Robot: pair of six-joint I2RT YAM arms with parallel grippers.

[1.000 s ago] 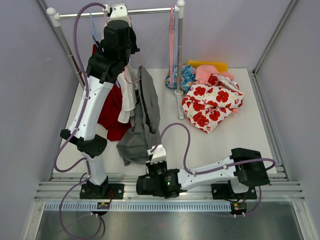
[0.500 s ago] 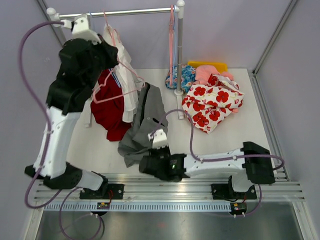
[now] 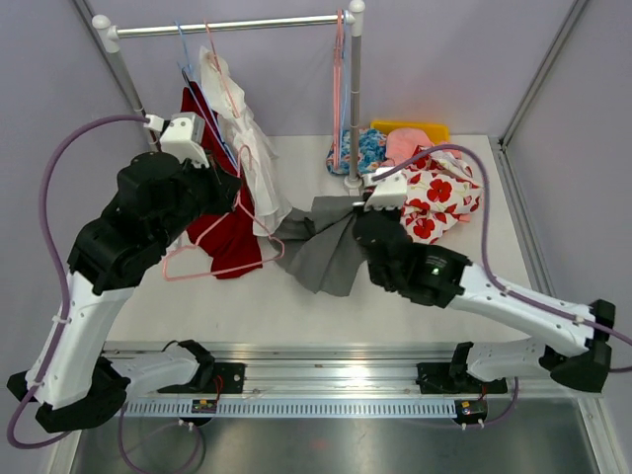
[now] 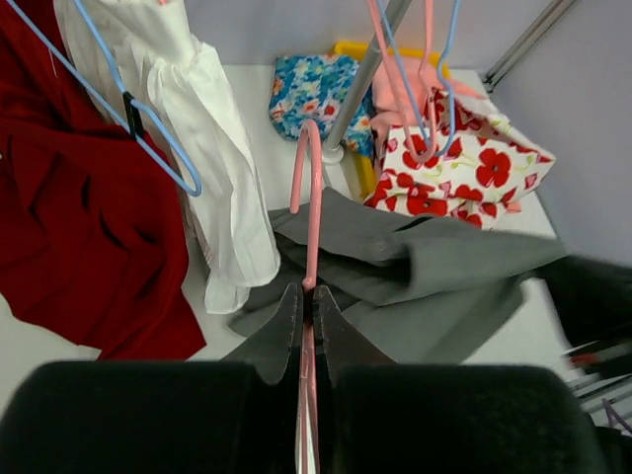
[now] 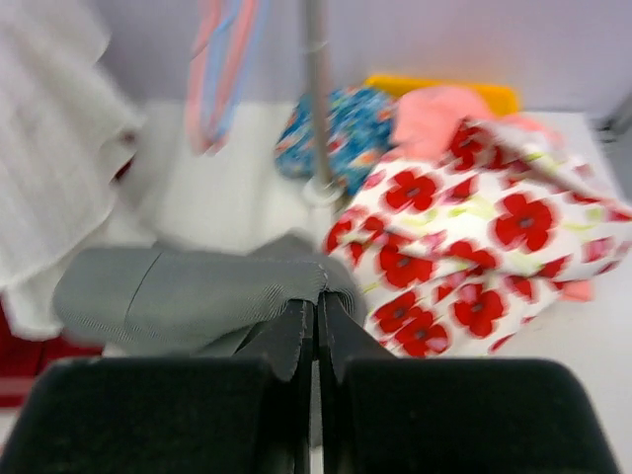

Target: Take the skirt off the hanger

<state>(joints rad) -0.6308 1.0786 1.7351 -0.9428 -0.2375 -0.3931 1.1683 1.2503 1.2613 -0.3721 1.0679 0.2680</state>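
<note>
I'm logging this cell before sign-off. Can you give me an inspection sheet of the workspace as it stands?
Surface: white table, no spills seen.
Job's things: grey skirt is held up above the table; pink hanger is off the rail, beside the skirt.
Clutter: red garment and white garment hang at back left; floral bundle at back right.
Grippers: left gripper shut on pink hanger; right gripper shut on grey skirt.
Cables: purple cable loops above each arm.
Surroundings: clothes rail at back; plain walls.

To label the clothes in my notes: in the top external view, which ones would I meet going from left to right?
Red garment → grey skirt → red-flowered cloth.
</note>
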